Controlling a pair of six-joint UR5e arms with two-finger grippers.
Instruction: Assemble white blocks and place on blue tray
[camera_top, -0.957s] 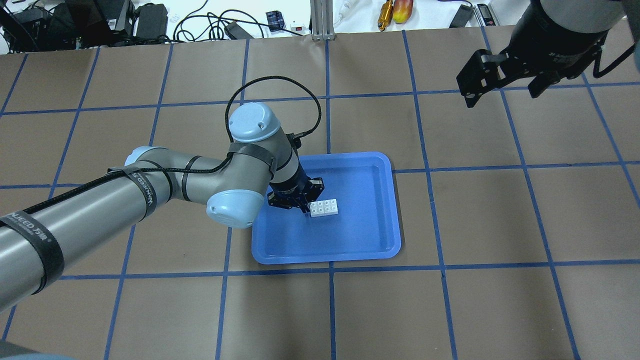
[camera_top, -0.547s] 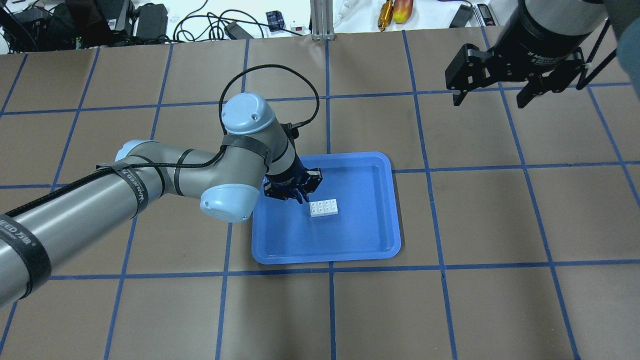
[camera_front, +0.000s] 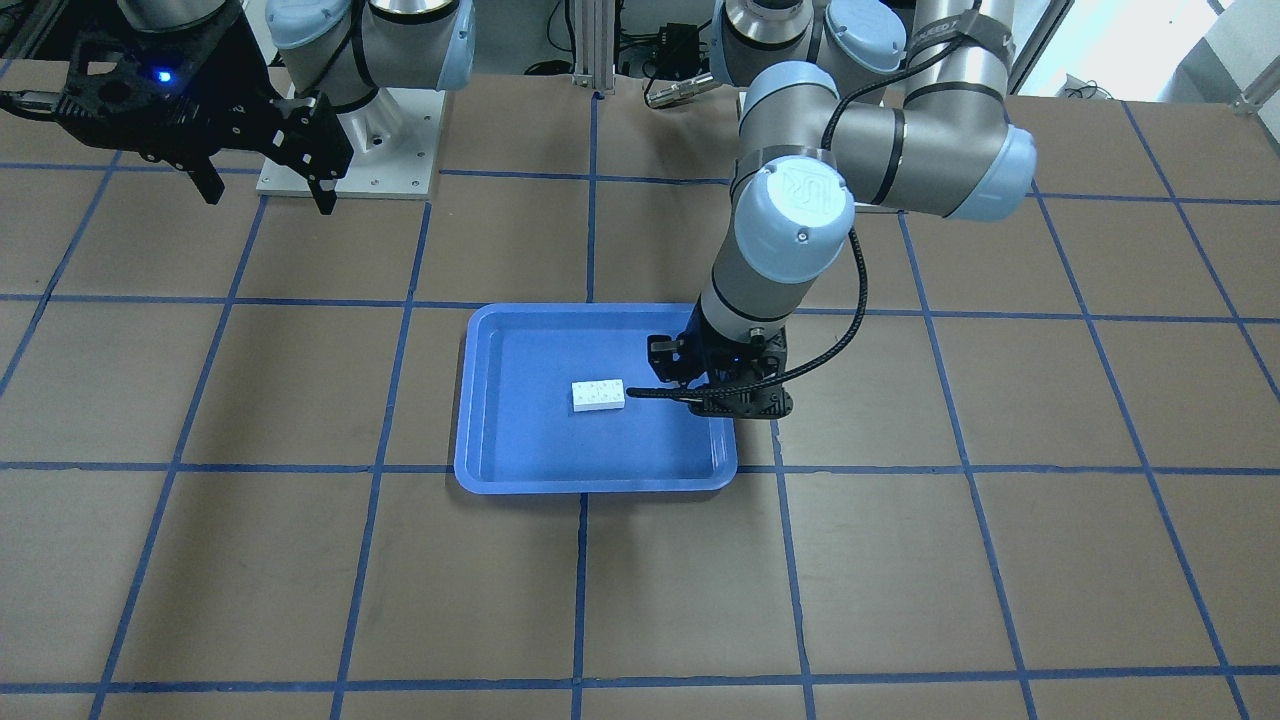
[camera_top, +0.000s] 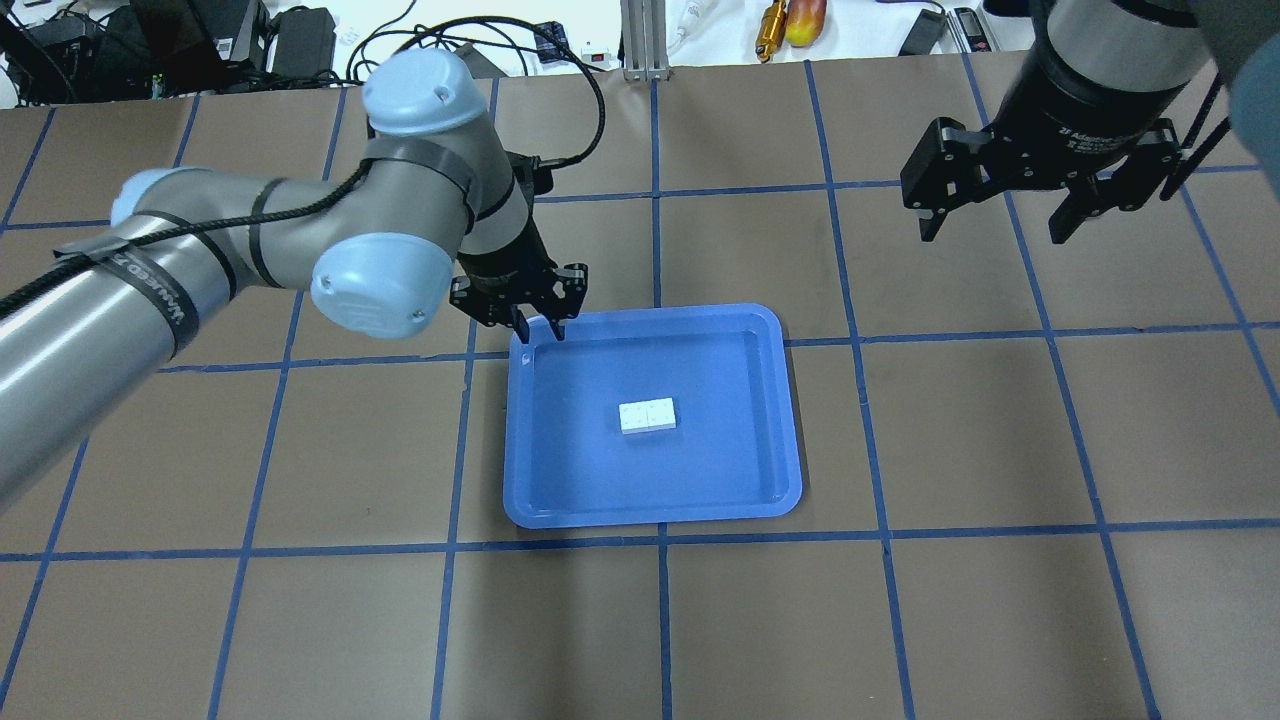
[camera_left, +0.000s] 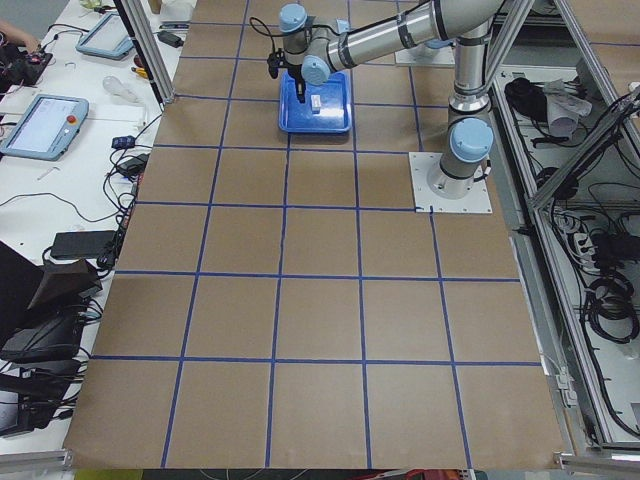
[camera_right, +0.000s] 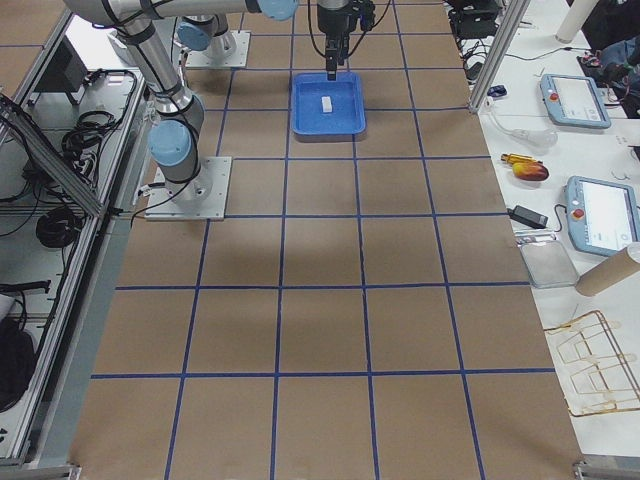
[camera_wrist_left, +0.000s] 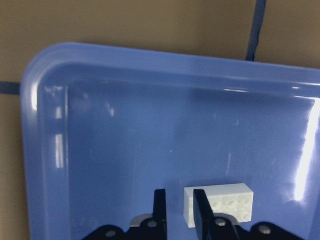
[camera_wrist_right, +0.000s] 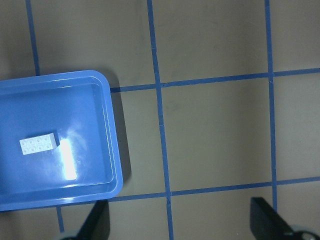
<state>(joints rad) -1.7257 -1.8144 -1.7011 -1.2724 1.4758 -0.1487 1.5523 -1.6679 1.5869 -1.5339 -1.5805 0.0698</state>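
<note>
- The joined white blocks (camera_top: 647, 415) lie in the middle of the blue tray (camera_top: 700, 475).
- The left fingers (camera_top: 540, 331), at the tray's upper left corner, are open a crack, holding nothing.
- The right fingers (camera_top: 992, 218), upper right, are wide open, empty.

The left wrist view cuts the tray (camera_wrist_left: 45, 150) at its right and bottom edges; only 1 corner shows. The left gripper (camera_wrist_left: 179, 195) is cut off there too, and 1 finger (camera_wrist_left: 202, 215) hides a corner of the white blocks (camera_wrist_left: 225, 200), whose studs are blurred. The right wrist view cuts off the tray's left part and shows the right gripper (camera_wrist_right: 180, 215) only as 2 dark stubs below the tray. In both side views the seam between the 2 blocks is too small to tell.
</note>
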